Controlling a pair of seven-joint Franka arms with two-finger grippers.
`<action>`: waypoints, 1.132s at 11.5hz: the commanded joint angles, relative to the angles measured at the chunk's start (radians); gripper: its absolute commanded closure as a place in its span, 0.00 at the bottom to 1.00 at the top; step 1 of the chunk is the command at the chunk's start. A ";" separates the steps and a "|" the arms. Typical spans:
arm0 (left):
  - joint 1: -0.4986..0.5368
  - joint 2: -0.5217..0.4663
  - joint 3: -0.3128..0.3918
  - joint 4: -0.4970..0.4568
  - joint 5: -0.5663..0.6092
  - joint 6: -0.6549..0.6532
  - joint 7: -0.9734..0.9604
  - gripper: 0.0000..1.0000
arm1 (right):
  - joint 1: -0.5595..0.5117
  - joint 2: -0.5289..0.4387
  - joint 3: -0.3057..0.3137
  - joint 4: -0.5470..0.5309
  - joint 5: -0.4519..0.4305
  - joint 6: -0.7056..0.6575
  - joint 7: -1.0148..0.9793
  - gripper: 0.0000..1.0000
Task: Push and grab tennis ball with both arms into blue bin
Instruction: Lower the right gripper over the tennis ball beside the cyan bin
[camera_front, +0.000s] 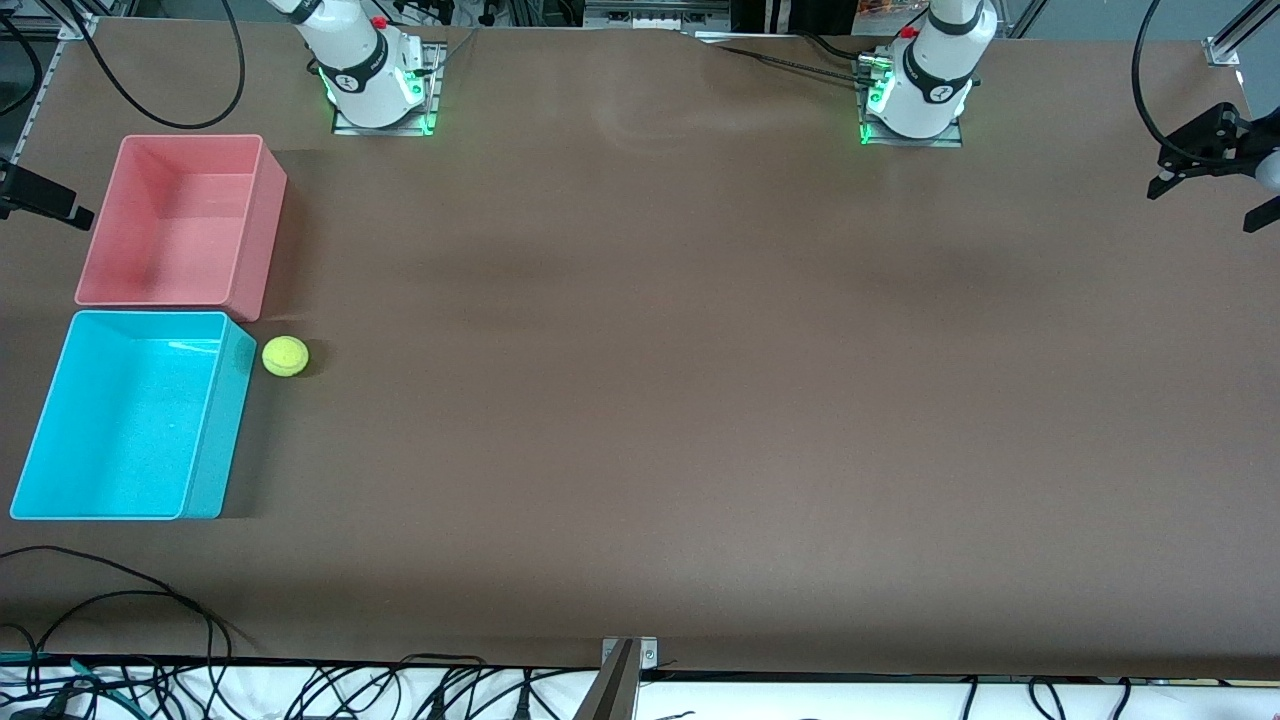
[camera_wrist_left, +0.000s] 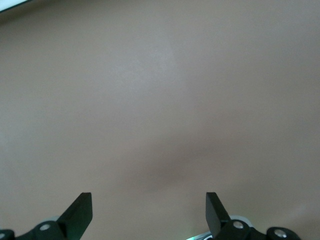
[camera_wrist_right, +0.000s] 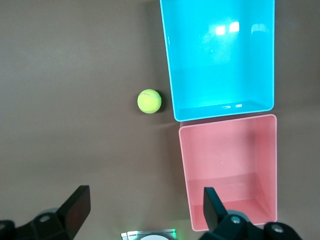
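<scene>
Both end effectors, left and right, fingers spread wide (nothing held).

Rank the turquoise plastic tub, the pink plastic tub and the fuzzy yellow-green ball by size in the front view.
1. Turquoise plastic tub, looks largest, though it sits nearer the camera, so unsure.
2. Pink plastic tub, similar size.
3. Fuzzy yellow-green ball, far smallest.

You have the small fuzzy yellow-green tennis ball resting on the brown counter, just beside the large rectangular cyan plastic bin, which sits upright and open at the right arm's end.
</scene>
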 joint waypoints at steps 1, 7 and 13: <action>-0.001 0.023 -0.004 0.042 -0.009 -0.025 -0.042 0.00 | -0.008 0.035 -0.012 0.012 0.015 -0.016 0.007 0.00; 0.000 0.023 -0.004 0.042 -0.008 -0.025 -0.032 0.00 | -0.059 0.109 -0.022 -0.080 0.013 0.043 0.004 0.00; 0.003 0.023 -0.002 0.042 -0.009 -0.025 -0.029 0.00 | 0.031 0.188 -0.004 -0.293 0.006 0.367 0.394 0.00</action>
